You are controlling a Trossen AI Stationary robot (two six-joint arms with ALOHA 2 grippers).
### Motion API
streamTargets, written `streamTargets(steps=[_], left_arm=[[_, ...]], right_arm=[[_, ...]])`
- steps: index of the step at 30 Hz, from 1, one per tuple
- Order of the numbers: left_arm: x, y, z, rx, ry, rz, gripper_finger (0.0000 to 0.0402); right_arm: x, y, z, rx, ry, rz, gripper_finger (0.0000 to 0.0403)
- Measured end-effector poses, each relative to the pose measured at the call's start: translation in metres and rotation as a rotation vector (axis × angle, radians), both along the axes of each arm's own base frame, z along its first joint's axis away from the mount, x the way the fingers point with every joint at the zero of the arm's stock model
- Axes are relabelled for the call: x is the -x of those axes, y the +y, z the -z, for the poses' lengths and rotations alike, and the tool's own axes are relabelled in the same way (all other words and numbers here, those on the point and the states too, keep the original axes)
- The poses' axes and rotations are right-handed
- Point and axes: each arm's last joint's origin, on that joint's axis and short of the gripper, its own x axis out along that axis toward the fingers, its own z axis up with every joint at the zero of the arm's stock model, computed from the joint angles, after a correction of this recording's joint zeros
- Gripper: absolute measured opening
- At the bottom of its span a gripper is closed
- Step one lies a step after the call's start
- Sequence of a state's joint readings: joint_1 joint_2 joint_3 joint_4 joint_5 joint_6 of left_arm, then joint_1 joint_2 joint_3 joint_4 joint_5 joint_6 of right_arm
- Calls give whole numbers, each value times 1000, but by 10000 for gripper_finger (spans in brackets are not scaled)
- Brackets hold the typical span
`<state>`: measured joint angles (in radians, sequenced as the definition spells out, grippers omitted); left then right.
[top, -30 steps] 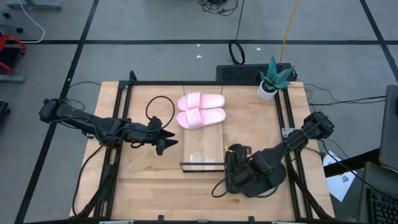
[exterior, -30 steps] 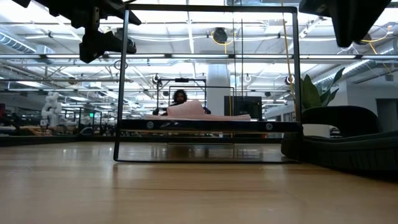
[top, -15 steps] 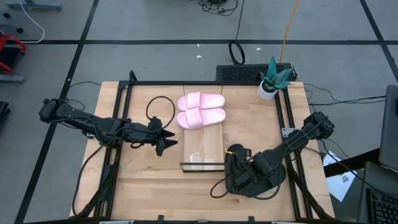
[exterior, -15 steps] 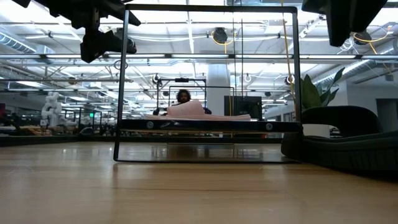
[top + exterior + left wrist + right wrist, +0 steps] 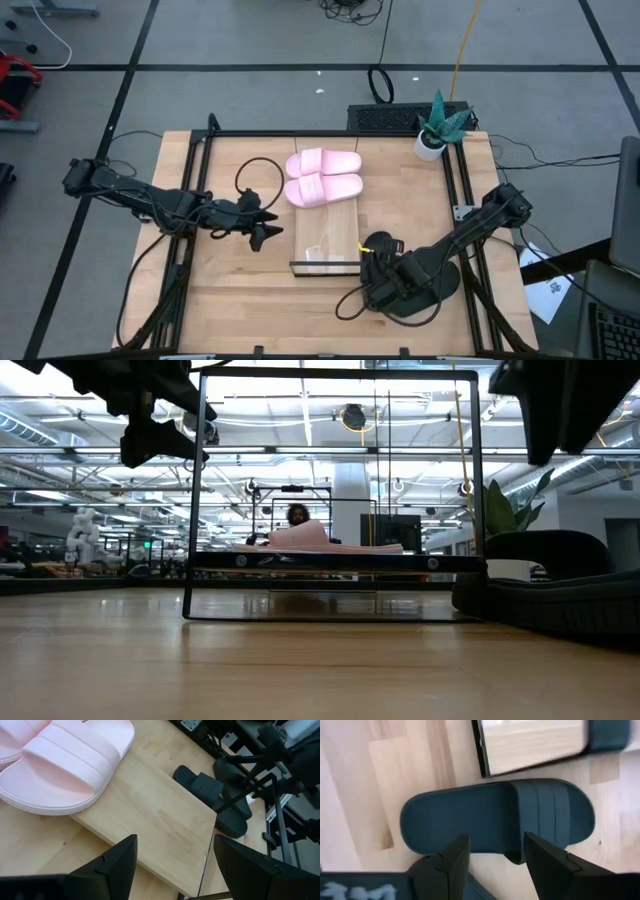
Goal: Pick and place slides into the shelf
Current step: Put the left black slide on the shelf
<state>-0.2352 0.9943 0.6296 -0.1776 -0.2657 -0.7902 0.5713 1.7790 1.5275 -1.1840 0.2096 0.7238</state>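
My right claw (image 5: pixel 375 285) hangs low over the black slides (image 5: pixel 415 290), which lie on the table (image 5: pixel 230 290) just beside the near right corner of the shelf (image 5: pixel 325 245). From my right wrist I look down on one black slide (image 5: pixel 495 817) lying flat, its strap toward one end, with the shelf's black wire end frame (image 5: pixel 481 750) just beyond it. My two fingers (image 5: pixel 451 865) stand apart over its edge, gripping nothing.

The pink slides (image 5: pixel 322 177) sit side by side on the far end of the shelf, touching each other. From the low camera they show as a pale hump (image 5: pixel 315 538) on the shelf board, inside the wire frame (image 5: pixel 330 495).

My left claw (image 5: pixel 268 225) hovers above the table just to the left of the shelf. Its fingers (image 5: pixel 112 865) are spread wide and empty, and between them I see the bare shelf board, one pink slide (image 5: pixel 65 770) and, farther off, the black pair (image 5: pixel 215 797).
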Motion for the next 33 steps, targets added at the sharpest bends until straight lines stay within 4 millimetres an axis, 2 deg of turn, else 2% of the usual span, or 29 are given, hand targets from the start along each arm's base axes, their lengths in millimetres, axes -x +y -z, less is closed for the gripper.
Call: streamTargets(steps=[6,16,26,33], left_arm=[[0,0,0,-1,0,2,257],[0,0,0,0,0,2,257],[0,0,0,0,0,2,257],[0,0,0,1,-1,3,257]], right_arm=[[8,-5,22,37,52,51,176],[16,-11,45,75,73,99,176],[19,-15,49,137,56,149,174],[23,-18,57,171,60,176,141]])
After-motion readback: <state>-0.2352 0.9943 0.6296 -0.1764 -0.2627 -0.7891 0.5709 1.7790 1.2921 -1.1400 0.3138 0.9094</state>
